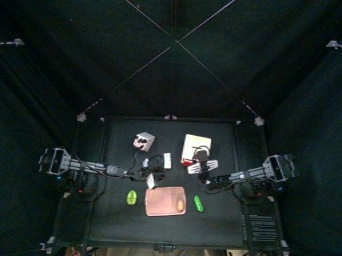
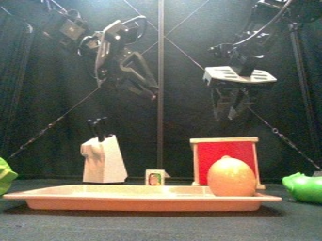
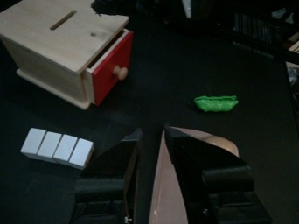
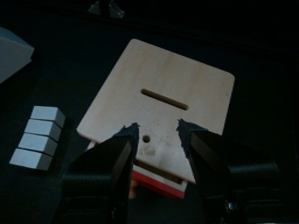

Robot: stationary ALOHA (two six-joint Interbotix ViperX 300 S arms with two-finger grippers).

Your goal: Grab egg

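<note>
A small black table inside a pen of black curtains was pictured with both arms raised above it. At the far left of the front view a green toy was seen at the picture's edge, and a white knife block stood behind a long pale tray. The left gripper was held high over the tray's left half; in its wrist view its jaws were seen nearly closed, with only a thin gap between them and nothing pinched. A small white block stood near the middle. To the right, the egg was seen resting on the tray, in front of a wooden box with a red drawer. The right gripper hung well above the egg and the box, its jaws spread a little and empty; its wrist view looked down on the box's slotted wooden lid, not on the egg. A second green toy lay at the far right.

The grasp was judged not yet begun. It was thought best that the right gripper be brought toward the tray, off the box, until centred over the egg, that the jaws be widened, and that they be lowered past the egg's broadest part and closed gently, since a smooth, rounded shell would probably slip from a high pinch.
</note>
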